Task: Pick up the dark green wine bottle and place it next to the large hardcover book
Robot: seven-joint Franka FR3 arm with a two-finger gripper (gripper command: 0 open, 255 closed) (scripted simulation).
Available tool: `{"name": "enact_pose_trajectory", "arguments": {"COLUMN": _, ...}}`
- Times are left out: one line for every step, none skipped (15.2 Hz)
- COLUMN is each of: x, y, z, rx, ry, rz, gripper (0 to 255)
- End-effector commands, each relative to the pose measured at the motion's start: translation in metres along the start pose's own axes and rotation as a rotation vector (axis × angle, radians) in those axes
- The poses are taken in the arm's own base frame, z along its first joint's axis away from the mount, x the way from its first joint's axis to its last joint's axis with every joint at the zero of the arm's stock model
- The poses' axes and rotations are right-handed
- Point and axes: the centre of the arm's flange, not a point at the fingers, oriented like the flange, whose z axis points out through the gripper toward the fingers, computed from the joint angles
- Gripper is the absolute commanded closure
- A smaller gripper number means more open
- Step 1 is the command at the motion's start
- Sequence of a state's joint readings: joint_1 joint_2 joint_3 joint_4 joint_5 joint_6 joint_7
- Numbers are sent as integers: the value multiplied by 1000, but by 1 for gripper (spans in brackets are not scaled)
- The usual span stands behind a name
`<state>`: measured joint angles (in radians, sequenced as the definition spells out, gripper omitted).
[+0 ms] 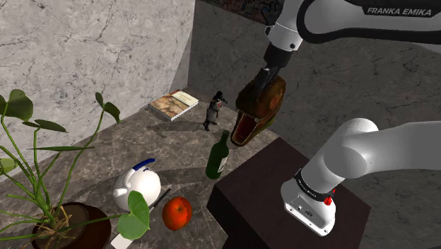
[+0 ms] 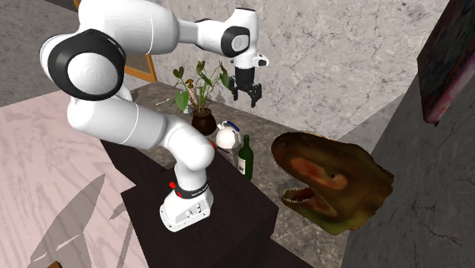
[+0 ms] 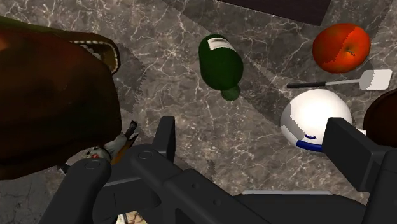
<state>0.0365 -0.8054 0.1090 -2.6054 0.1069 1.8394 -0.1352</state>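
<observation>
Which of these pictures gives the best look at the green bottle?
The shoulder view: the green bottle stands upright, its whole side profile visible. The second exterior view shows the bottle upright beside the white teapot. The wrist view looks down on the bottle, foreshortened.

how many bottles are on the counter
1. The dark green bottle stands upright by the dark stand, between the white teapot and the dinosaur head; another could be hidden behind that head.

Arm (image 2: 190,34) stretched fwd, pincer (image 2: 247,96) pointing down, fingers (image 3: 167,137) apart, empty.
</observation>
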Motion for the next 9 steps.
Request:
{"name": "enact_pose_trajectory", "arguments": {"x": 3, "y": -2, "z": 26, "rx": -3, "ry": 6, "rz": -1, "gripper": 0}}
{"name": "enact_pose_trajectory", "arguments": {"x": 6, "y": -4, "z": 38, "rx": -4, "ry": 8, "rz": -1, "gripper": 0}}
{"name": "enact_pose_trajectory", "arguments": {"x": 8, "y": -5, "z": 51, "rx": -5, "ry": 10, "rz": -2, "gripper": 0}}
{"name": "enact_pose_trajectory", "arguments": {"x": 11, "y": -7, "z": 64, "rx": -6, "ry": 12, "rz": -2, "gripper": 0}}
{"name": "enact_pose_trajectory", "arguments": {"x": 13, "y": -8, "z": 77, "rx": -7, "ry": 14, "rz": -3, "gripper": 0}}
{"name": "enact_pose_trajectory", "arguments": {"x": 16, "y": -10, "z": 90, "rx": -8, "ry": 16, "rz": -3, "gripper": 0}}
{"name": "enact_pose_trajectory", "arguments": {"x": 18, "y": -11, "z": 103, "rx": -9, "ry": 18, "rz": -4, "gripper": 0}}
{"name": "enact_pose_trajectory", "arguments": {"x": 21, "y": -13, "z": 115, "rx": -10, "ry": 20, "rz": -4, "gripper": 0}}
{"name": "enact_pose_trajectory", "arguments": {"x": 23, "y": -14, "z": 128, "rx": -11, "ry": 22, "rz": -4, "gripper": 0}}
